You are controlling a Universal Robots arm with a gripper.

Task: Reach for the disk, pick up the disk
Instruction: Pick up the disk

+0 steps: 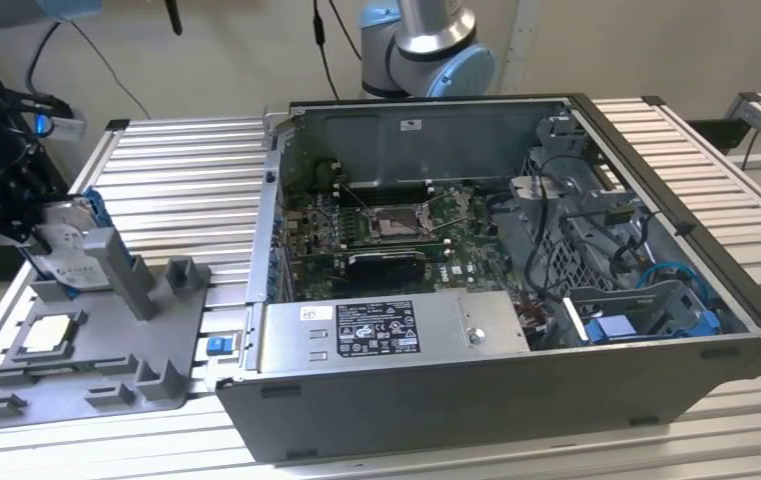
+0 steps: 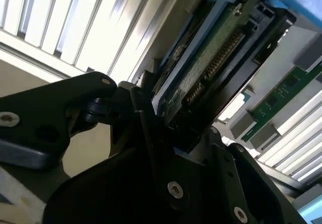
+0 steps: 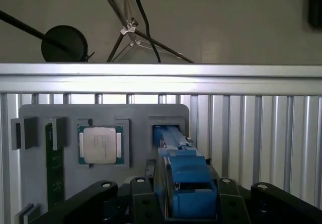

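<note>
disk [image 1: 76, 265] clamped upright in fixture [image 1: 153, 340]
exterior view: gripper [image 1: 33, 232] closed on the disk, which stands in the grey moulded fixture; a skewed pull could jam it. second wrist view: bare green circuit board [image 2: 216, 48], easily scraped. first wrist view: smooth blue bracket [image 3: 186, 173] between black fingers [image 3: 227, 204] may slip.

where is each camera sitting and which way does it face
Exterior view: above, off the arm, looking down on the computer case and grey tray; arm and gripper show.
First wrist view: on the wrist, facing past the gripper to the chip.
Second wrist view: on the wrist, past the gripper along the disk, circuit side.
All share the disk.
</note>
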